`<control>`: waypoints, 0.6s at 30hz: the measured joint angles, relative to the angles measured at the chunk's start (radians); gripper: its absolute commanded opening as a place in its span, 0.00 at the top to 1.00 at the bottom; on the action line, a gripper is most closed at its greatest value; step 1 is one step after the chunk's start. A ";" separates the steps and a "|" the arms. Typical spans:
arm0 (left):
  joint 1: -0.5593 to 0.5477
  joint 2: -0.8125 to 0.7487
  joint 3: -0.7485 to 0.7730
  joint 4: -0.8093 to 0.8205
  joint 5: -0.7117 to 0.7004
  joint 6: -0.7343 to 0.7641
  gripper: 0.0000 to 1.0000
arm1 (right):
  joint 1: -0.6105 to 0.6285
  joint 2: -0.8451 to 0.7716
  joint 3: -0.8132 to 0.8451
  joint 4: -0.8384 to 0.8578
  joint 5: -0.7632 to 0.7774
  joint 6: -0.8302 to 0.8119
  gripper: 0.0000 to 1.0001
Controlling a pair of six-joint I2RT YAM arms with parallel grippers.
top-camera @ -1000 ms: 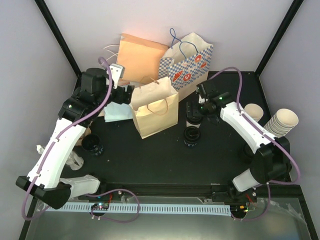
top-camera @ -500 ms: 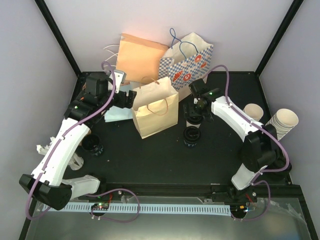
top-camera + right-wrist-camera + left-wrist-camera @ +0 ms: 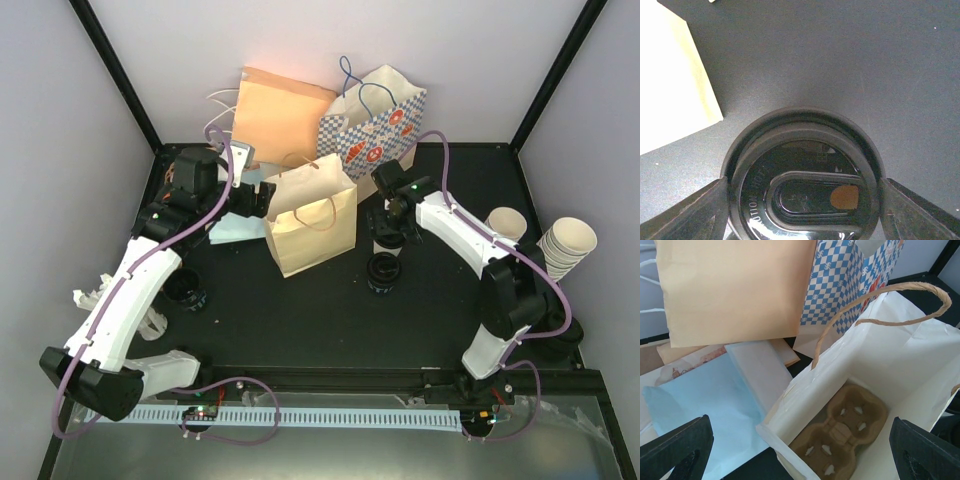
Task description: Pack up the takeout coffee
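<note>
- Surface: matte black table, with black frame posts at the corners and pale lilac walls on three sides.
- Takeout coffee: stands upright on the table, just right of the cream paper bag and in front of the blue-check bag.
- Right gripper: directly over the coffee's black lid. The fingers are wide apart, one on each side at the rim. Contact cannot be confirmed.
- Left gripper: above the cream bag's open mouth, spread fully and empty.
- A brown pulp cup carrier lies on the bag floor.
- Writing: the lid embossing is partly legible as "…UTION HOT". The blue-check bag has red-and-white round marks, and their text is too small to read.
- Stacked cups sit at the right edge.
</note>
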 measured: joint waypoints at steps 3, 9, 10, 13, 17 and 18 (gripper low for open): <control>0.000 0.000 -0.003 0.002 0.000 0.000 0.01 | 0.000 0.000 0.002 -0.002 0.005 0.001 0.19; 0.000 0.000 -0.008 0.011 0.000 0.000 0.01 | 0.001 0.003 0.002 -0.002 0.004 0.000 0.17; 0.000 0.000 -0.008 0.013 0.000 0.000 0.01 | 0.001 0.004 0.002 -0.002 0.003 0.000 0.17; 0.000 -0.002 -0.008 0.017 0.000 0.000 0.01 | 0.001 0.006 0.002 -0.002 0.001 0.000 0.17; 0.000 -0.006 -0.015 0.020 0.000 0.000 0.01 | 0.001 0.006 0.002 -0.003 0.000 0.000 0.16; 0.000 -0.006 -0.015 0.021 0.000 0.000 0.01 | 0.001 0.006 0.002 -0.003 0.000 0.000 0.16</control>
